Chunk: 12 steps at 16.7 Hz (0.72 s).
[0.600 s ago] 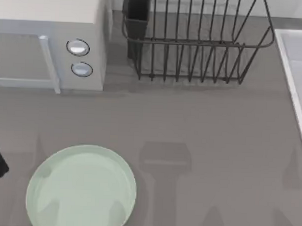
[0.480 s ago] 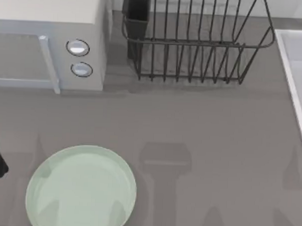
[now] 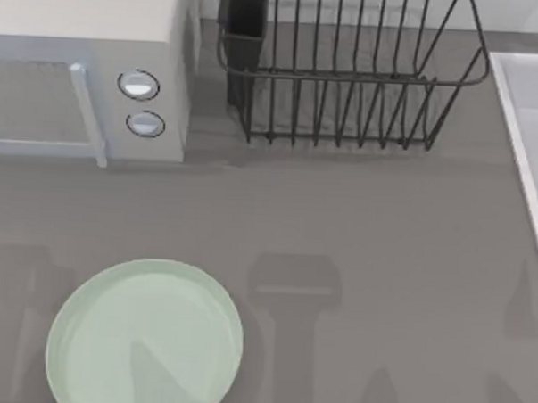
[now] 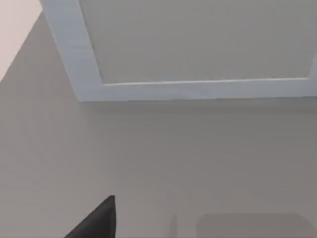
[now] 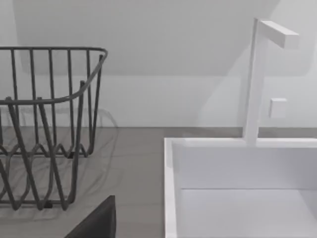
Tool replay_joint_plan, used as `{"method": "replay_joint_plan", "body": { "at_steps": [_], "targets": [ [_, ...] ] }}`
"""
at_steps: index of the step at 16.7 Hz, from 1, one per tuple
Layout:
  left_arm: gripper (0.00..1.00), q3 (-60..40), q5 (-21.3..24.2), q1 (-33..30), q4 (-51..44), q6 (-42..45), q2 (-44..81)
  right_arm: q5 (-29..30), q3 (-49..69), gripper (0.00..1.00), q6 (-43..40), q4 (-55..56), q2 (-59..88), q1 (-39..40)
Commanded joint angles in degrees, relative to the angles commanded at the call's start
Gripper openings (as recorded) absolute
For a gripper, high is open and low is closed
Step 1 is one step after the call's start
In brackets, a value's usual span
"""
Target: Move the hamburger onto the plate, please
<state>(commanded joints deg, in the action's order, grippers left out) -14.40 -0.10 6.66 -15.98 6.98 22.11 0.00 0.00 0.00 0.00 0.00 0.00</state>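
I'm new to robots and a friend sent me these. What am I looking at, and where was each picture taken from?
This is a simulated pair of AgileX robot arms at a grey table. The top view looks down from above. It shows a mint-green plate at the front left, a microwave behind it, a wire dish rack at the back and a white sink at the right edge. The other two pictures come from cameras on the arms' wrists. The dark wedge in each is part of that arm's gripper: the left gripper and the right gripper, which faces the rack and sink. Neither holds anything.
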Motion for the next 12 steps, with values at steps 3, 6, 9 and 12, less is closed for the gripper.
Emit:
{"method": "replay_joint_plan", "body": {
  "at_steps": [3,6,9,12],
  "targets": [
    [1.0,-8.2,0.0,3.9,-10.1,4.2,16.2,0.0,0.0,1.0,0.0,0.0,0.0,0.0],
    [1.0,-16.3,-0.1,7.9,-20.2,8.4,32.5,0.0,0.0,1.0,0.0,0.0,0.0,0.0],
    [1.0,-23.6,-0.2,11.4,-29.0,12.1,45.9,0.0,0.0,1.0,0.0,0.0,0.0,0.0],
    [1.0,-29.7,-0.2,14.1,-35.4,15.0,55.1,0.0,0.0,1.0,0.0,0.0,0.0,0.0]
  ]
}}
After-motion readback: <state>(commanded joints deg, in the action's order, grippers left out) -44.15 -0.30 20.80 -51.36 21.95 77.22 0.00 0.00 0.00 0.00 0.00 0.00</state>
